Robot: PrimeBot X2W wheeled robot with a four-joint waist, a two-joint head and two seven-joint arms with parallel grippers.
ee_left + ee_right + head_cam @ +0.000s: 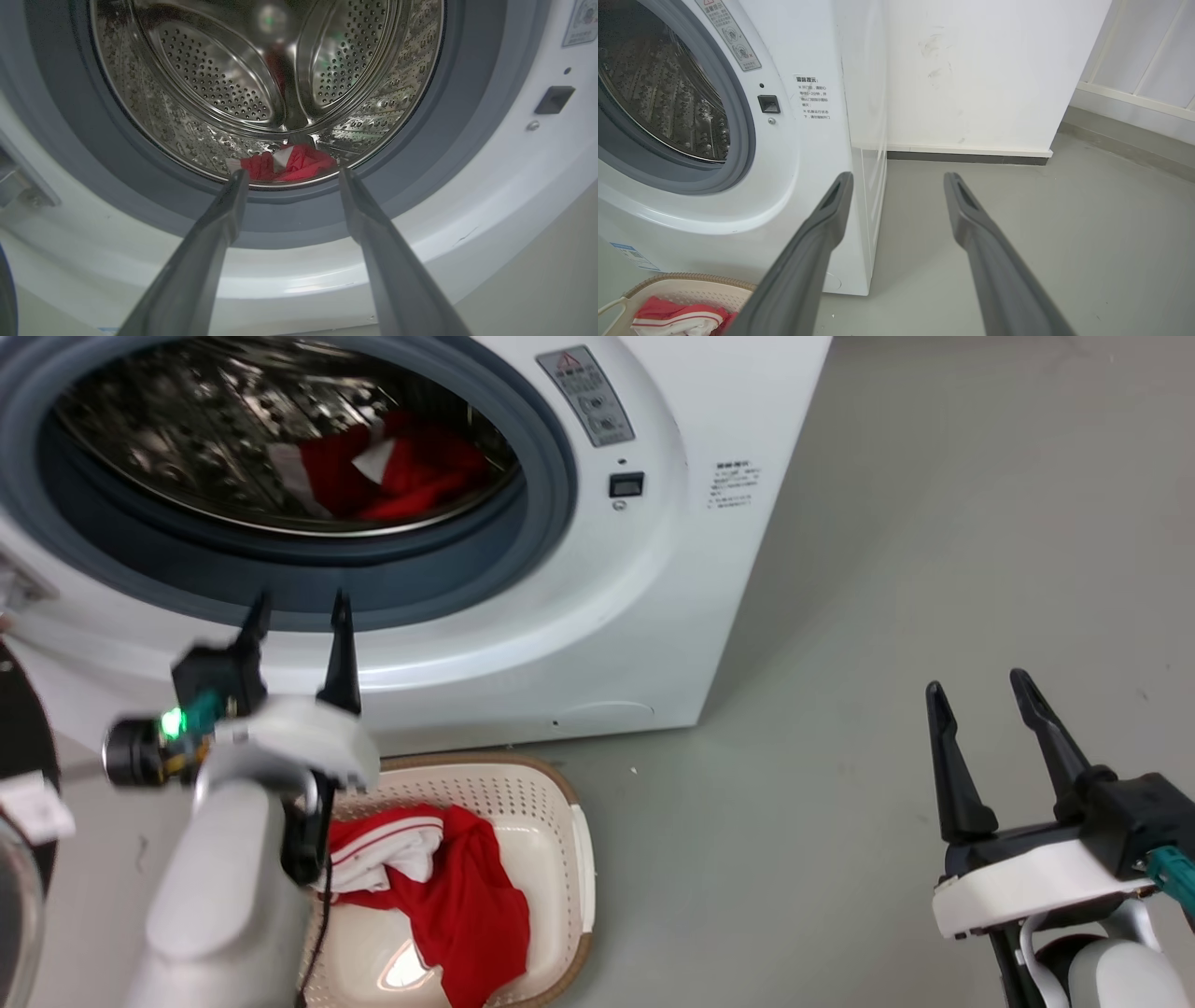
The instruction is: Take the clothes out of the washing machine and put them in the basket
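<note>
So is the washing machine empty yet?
Not empty: red clothes lie at the bottom of the drum; another garment is in the basket.

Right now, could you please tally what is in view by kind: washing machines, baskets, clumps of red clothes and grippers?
Washing machine: 1
Basket: 1
Clumps of red clothes: 2, one in the machine, one in the basket
Grippers: 2, left gripper and right gripper, both open
Total: 6
</note>
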